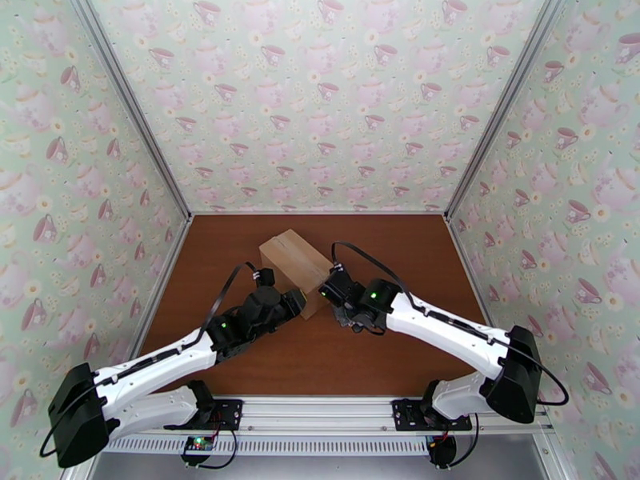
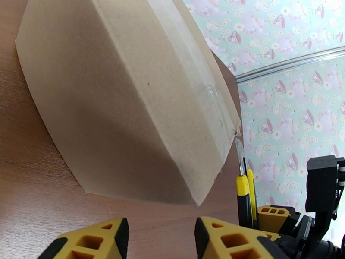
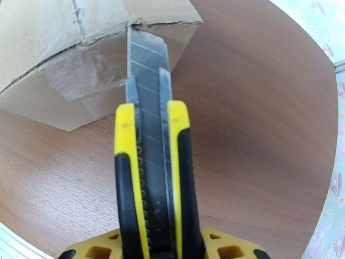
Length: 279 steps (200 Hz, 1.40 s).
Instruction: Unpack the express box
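Clamping one utility knife (image 3: pixel 151 178), the right gripper (image 3: pixel 166 247) puts the blade tip at the taped corner seam of the one express box (image 3: pixel 39 35), at its 12 o'clock. On the left gripper (image 2: pixel 157 240) the fingers are apart and empty, box just ahead at 12. Box sits mid-table (image 1: pixel 384 354). Probably light, stiff cardboard with slick tape, so brace the side walls, not the flaps.

A brown wood-grain desk (image 1: pixel 360 362) spans the lower middle of the top view. One thing lies flat on it, a closed cardboard box (image 1: pixel 294 260), just below frame centre, turned at an angle, with clear tape over its seam.
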Each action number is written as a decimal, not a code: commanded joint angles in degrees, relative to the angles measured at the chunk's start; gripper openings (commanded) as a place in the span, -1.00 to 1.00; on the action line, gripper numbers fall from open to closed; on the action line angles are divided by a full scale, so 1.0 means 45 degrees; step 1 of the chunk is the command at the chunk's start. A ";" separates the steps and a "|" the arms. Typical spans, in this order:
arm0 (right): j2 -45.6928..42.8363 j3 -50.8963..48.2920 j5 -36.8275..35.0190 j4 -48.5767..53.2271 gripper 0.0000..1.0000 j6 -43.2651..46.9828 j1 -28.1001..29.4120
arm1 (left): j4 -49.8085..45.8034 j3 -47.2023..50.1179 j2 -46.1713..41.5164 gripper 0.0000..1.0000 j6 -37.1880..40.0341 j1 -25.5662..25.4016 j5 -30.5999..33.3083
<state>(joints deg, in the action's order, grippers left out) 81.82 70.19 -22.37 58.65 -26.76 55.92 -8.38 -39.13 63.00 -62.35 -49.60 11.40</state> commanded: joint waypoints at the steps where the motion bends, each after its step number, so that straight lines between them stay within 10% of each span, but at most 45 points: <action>1: 0.0079 0.0451 -0.0374 0.0003 -1.00 0.0012 0.0081 | 0.0036 -0.0166 -0.0114 -0.06 0.0203 -0.0041 0.0222; 279: 0.0167 0.0644 -0.0753 0.0560 -1.00 0.0186 0.0074 | 0.0495 -0.0215 0.0297 -0.06 0.0117 -0.0061 -0.0053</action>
<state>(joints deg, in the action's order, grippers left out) 82.83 71.81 -26.22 61.65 -26.50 55.92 -6.63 -39.13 64.18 -62.37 -49.60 11.35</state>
